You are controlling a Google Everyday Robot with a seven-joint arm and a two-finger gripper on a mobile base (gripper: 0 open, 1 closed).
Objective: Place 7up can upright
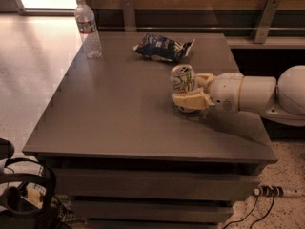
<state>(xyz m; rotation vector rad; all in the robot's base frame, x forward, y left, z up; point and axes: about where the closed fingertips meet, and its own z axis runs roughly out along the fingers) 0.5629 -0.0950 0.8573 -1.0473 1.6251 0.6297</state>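
The 7up can (182,78) stands upright on the right half of the grey table (119,109), its silver top facing up. It is white and green. My gripper (186,89) reaches in from the right and is opening around the can, with the near finger (190,100) across its lower front and the far finger behind it. The can's base is hidden behind the near finger, so I cannot tell whether it touches the table. The white arm (248,93) extends off to the right.
A dark blue snack bag (162,47) lies behind the can near the table's far edge. A clear plastic water bottle (87,28) stands at the far left corner. Dark equipment (24,194) sits on the floor at the lower left. A cable (271,192) lies at the lower right.
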